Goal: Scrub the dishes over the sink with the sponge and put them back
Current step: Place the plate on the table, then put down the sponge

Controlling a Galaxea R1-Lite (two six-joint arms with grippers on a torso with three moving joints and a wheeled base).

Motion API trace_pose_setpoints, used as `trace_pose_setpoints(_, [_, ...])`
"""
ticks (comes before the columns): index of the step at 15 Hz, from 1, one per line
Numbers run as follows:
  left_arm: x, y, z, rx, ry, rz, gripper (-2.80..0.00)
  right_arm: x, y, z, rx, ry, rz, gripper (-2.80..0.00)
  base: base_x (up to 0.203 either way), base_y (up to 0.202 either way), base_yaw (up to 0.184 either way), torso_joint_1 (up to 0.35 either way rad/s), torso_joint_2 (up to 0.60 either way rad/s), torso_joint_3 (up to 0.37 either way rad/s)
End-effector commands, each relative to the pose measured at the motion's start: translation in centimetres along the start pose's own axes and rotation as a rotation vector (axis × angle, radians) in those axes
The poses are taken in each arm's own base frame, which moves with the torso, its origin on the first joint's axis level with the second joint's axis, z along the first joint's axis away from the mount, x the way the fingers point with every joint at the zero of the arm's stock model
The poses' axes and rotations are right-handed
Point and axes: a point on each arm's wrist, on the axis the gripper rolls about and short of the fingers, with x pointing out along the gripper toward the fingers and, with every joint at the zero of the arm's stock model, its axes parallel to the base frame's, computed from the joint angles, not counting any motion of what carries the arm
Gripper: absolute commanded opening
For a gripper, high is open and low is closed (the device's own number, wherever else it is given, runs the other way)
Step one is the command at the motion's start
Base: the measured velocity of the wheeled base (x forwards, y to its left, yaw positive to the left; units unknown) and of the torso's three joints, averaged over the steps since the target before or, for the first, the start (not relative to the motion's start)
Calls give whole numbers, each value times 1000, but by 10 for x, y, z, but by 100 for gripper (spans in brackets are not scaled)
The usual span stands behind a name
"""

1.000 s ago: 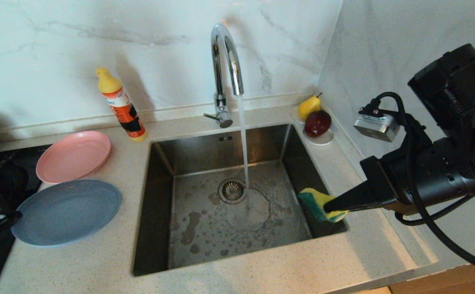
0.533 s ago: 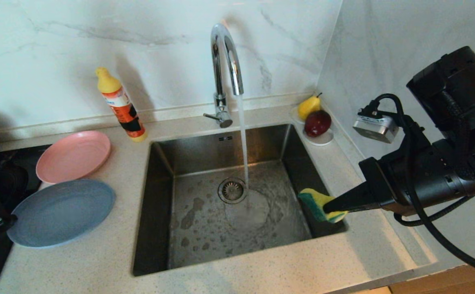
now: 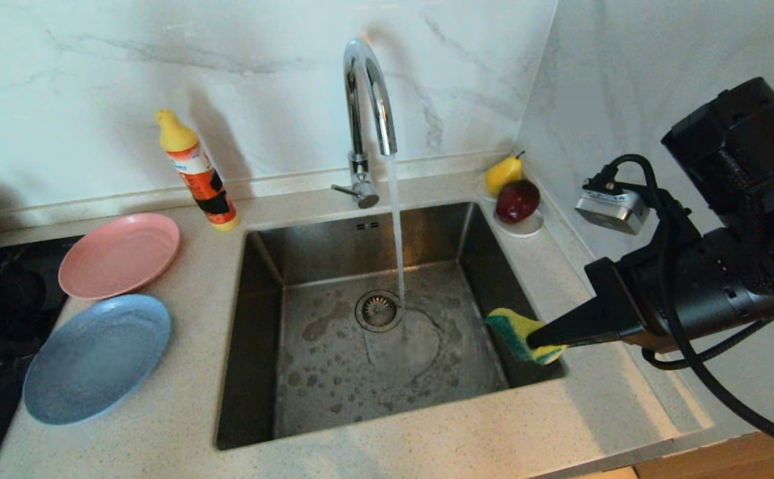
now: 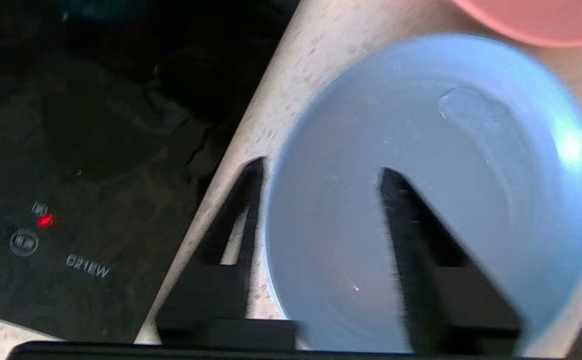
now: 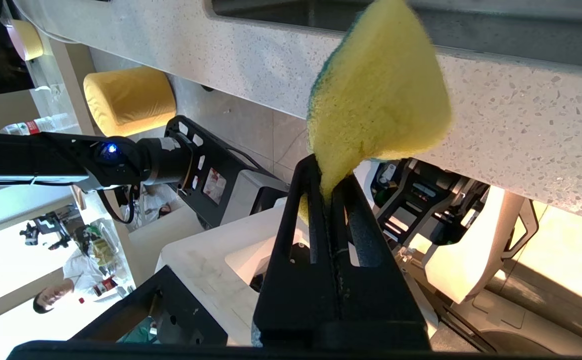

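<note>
With its fingers spread, one on either side of the pale-blue plate's (image 4: 421,165) near rim, the left hand (image 4: 321,172) holds nothing, the plate lying on the bench (image 3: 181,426) left of the sink (image 3: 367,346), while the right hand (image 3: 534,340) pinches the sponge (image 3: 516,330) over the sink's right edge, seemingly ready to scrub.

Sink (image 3: 307,372) basin open to me from above — only the tap (image 3: 366,100) and its water stream (image 3: 397,226) block the back-centre.
</note>
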Motion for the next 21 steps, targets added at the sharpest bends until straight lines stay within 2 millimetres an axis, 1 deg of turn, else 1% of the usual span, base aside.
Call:
trace_pose_setpoints(1, [-8, -4, 7, 9, -38, -15, 0, 0, 0, 0, 3, 5, 2, -280, 0, 0, 0, 0, 0, 0])
trace_pose_setpoints(3, [-23, -12, 16, 27, -90, -27, 0, 1, 0, -1, 6, 8, 1, -280, 0, 0, 0, 0, 0, 0])
trace_pose_setpoints(4, [-31, -17, 24, 40, -124, -35, -126, 0, 0, -1, 5, 6, 2, -280, 0, 0, 0, 0, 0, 0])
trace_pose_setpoints(5, [-38, -21, 33, 51, -153, -42, -280, -1, 0, -2, 6, 6, 2, -280, 0, 0, 0, 0, 0, 0])
trace_pose_setpoints(7, [-52, -33, 52, 85, -215, -77, -280, -3, 0, -4, 6, 7, 0, -280, 0, 0, 0, 0, 0, 0])
trace_pose_setpoints(9, [-63, -52, 69, 142, -289, -145, -280, -4, -1, -5, 8, 6, -2, -280, 0, 0, 0, 0, 0, 0])
trace_pose_setpoints(11, [-68, -76, 86, 206, -347, -219, -280, -9, 1, -7, 5, -5, 2, -280, 0, 0, 0, 0, 0, 0])
trace_pose_setpoints(13, [-73, -108, 97, 268, -392, -315, -280, -11, 1, -9, 7, -8, 0, -280, 0, 0, 0, 0, 0, 0])
trace_pose_setpoints(15, [-73, -139, 100, 354, -424, -404, -280, -13, -1, -10, 11, -11, -5, -280, 0, 0, 0, 0, 0, 0])
trace_pose_setpoints(17, [-74, -170, 94, 485, -494, -454, -280, -13, -2, -10, 15, -12, -8, -280, 0, 0, 0, 0, 0, 0])
trace_pose_setpoints(18, [-78, -184, 90, 528, -542, -471, -280, -14, -3, -10, 17, -14, -11, -280, 0, 0, 0, 0, 0, 0])
trace_pose_setpoints(19, [-89, -196, 85, 555, -596, -497, -280, -15, -3, -10, 18, -18, -10, -280, 0, 0, 0, 0, 0, 0])
trace_pose_setpoints(20, [-107, -202, 79, 569, -642, -528, -280, -15, -4, -10, 16, -18, -10, -280, 0, 0, 0, 0, 0, 0])
trace_pose_setpoints(21, [-126, -204, 72, 579, -672, -558, -280, -15, -4, -11, 19, -17, -11, -280, 0, 0, 0, 0, 0, 0])
